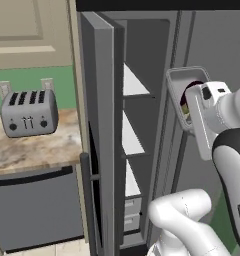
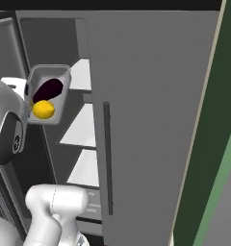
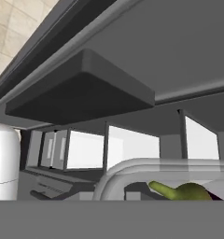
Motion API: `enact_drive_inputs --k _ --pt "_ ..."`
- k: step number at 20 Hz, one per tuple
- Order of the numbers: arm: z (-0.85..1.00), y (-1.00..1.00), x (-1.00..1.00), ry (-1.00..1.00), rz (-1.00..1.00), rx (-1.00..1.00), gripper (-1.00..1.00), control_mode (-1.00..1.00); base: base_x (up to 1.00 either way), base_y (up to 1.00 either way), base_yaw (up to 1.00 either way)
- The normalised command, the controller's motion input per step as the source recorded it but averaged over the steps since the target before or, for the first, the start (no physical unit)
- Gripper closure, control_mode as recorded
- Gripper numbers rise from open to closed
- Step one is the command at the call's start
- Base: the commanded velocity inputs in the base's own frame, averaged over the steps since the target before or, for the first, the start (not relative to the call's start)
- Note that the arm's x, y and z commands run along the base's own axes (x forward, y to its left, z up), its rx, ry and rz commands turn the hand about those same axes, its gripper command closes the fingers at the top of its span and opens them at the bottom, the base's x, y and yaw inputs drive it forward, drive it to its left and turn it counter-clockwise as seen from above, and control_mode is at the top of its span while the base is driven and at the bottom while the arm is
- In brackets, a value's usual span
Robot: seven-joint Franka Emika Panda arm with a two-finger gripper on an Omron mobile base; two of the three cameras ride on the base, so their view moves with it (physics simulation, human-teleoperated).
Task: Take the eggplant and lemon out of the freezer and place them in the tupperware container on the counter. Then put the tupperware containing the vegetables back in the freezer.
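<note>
The arm [image 1: 227, 150] rises nearest the cameras, its white links bending up in front of the open freezer [image 1: 142, 125]. At its end the gripper [image 1: 194, 107] holds the tupperware [image 2: 49, 94] by one edge, with the jaws pressed together on the rim; the fingertips themselves are hidden behind the tray wall in the base views. The tupperware is lifted clear of any surface and tipped steeply, so its open side faces outward toward the right base camera rather than up.

Inside the tray lie both items. The lemon [image 2: 43, 110] sits at the lower end, against the wall. The eggplant [image 2: 49, 88] lies just above it, touching or nearly touching it. In the hand view the tray's rounded translucent rim [image 3: 146, 170] arcs across the bottom, and the eggplant's green stem [image 3: 181, 190] shows just past it.

Beyond the tray is the freezer interior, with white shelves [image 1: 132, 135] stacked one over another and low drawers [image 1: 133, 212] beneath. The tray hangs in front of the upper shelves, at the mouth of the compartment. The freezer door [image 1: 104, 130] stands swung open to the left.

The wider grey door [image 2: 151, 125], with a long dark handle [image 2: 108, 158], is to the right.

Farther left, the counter [image 1: 32, 147] carries a silver toaster [image 1: 29, 112] against the green wall.
</note>
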Motion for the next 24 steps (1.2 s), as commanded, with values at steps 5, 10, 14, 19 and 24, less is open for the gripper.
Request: enact_drive_inputs --k 5,10,14,19,24 --pt "-0.03 0.40 0.44 0.03 0.00 -0.03 1.00 -1.00 0.00 0.00 0.00" --pt "0.00 0.44 0.44 0.10 0.01 -0.07 1.00 -1.00 0.00 0.00 0.00" --pt "0.00 0.36 0.57 0.06 0.00 -0.04 1.00 -1.00 0.00 0.00 0.00" --pt "0.00 0.01 0.79 0.00 0.00 0.00 1.00 -1.00 0.00 0.00 0.00" --pt "0.00 0.00 0.77 0.00 0.02 0.00 1.00 -1.00 0.00 0.00 0.00"
